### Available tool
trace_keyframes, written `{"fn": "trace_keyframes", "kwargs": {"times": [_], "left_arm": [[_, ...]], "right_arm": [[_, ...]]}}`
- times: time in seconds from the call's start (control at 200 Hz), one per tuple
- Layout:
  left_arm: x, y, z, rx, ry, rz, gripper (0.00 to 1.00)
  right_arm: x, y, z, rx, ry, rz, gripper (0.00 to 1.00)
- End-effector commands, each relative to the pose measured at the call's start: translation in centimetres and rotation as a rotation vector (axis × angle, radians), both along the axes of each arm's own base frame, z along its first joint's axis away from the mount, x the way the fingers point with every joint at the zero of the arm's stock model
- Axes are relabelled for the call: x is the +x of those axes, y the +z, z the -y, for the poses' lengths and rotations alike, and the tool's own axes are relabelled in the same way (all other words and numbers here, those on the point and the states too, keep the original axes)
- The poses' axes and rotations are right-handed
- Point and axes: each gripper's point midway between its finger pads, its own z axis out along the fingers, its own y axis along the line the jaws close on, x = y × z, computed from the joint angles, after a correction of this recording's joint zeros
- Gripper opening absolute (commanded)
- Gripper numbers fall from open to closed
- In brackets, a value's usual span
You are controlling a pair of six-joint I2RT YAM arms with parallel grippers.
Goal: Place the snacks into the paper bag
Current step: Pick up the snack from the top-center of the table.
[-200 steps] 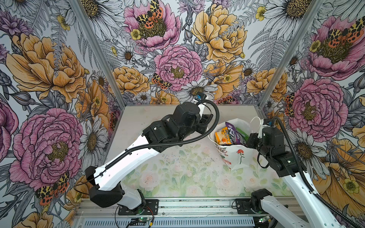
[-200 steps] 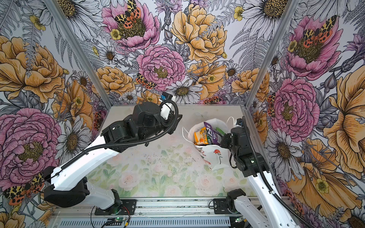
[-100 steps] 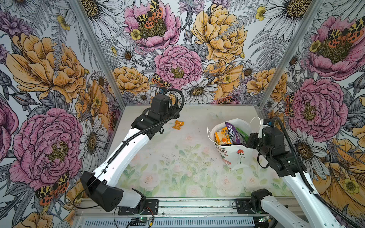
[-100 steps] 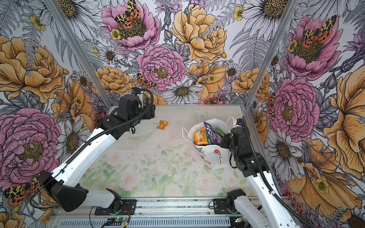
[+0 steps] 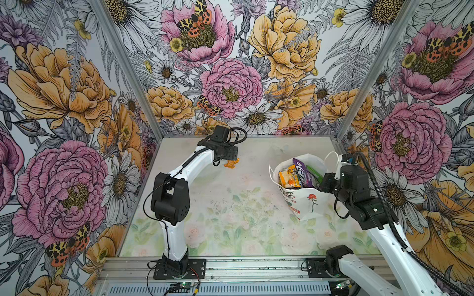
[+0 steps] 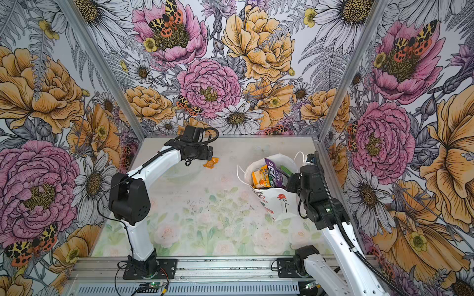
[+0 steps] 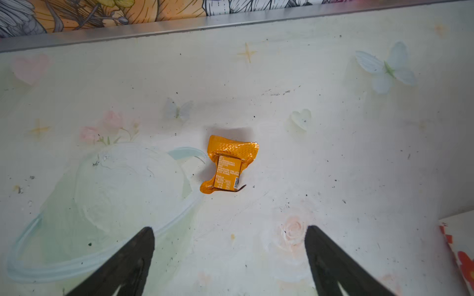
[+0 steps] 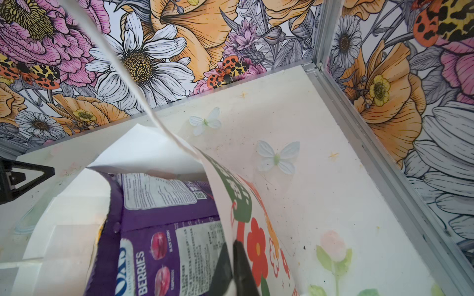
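A small orange packet [image 5: 231, 163] [image 6: 211, 162] [image 7: 228, 164] lies alone on the table near the back. My left gripper [image 7: 229, 230] hovers just short of it, open wide, with nothing between its fingers. The white paper bag [image 5: 310, 202] [image 6: 279, 202] stands tilted at the right with its mouth open. It holds an orange packet [image 5: 288, 176], a purple pouch [image 5: 302, 171] [image 8: 159, 230] and a green packet [image 5: 314, 174]. My right gripper [image 8: 232, 246] [image 5: 322, 179] is shut on the bag's near rim, one finger inside and one outside.
The back wall's metal rail [image 7: 230, 23] runs close behind the lone orange packet. The bag's cord handle [image 8: 143, 102] hangs across the right wrist view. The right side wall [image 5: 359, 89] stands close beside the right arm and the bag.
My left arm has swung from the bag's mouth to the back of the table and dropped toward the lone orange packet, its jaws spreading wider. The right arm and the bag have not moved.
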Motion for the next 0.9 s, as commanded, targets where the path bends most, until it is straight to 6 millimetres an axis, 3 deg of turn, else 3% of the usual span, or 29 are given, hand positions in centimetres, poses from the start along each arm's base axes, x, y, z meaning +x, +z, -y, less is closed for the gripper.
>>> {"fn": "trace_keyframes", "kwargs": {"times": [0.0, 0.115, 0.51, 0.896], "left_arm": [[0.3, -1.6, -0.2, 0.048, -0.081, -0.068, 0.95], [0.7, -3.6, -0.6, 0.093, -0.107, -0.113, 0.96], [1.9, -7.5, 0.2, 0.069, -0.142, -0.224, 0.94], [3.0, -10.7, 0.7, 0.097, -0.126, -0.287, 0.84]], "right_arm": [[0.5, 1.3, 0.0, 0.019, -0.007, 0.059, 0.0], [0.5, 1.3, 0.0, 0.019, -0.009, 0.06, 0.0], [0.6, 1.1, 0.0, 0.018, -0.011, 0.055, 0.0], [0.6, 1.1, 0.0, 0.019, -0.01, 0.056, 0.0]]}}
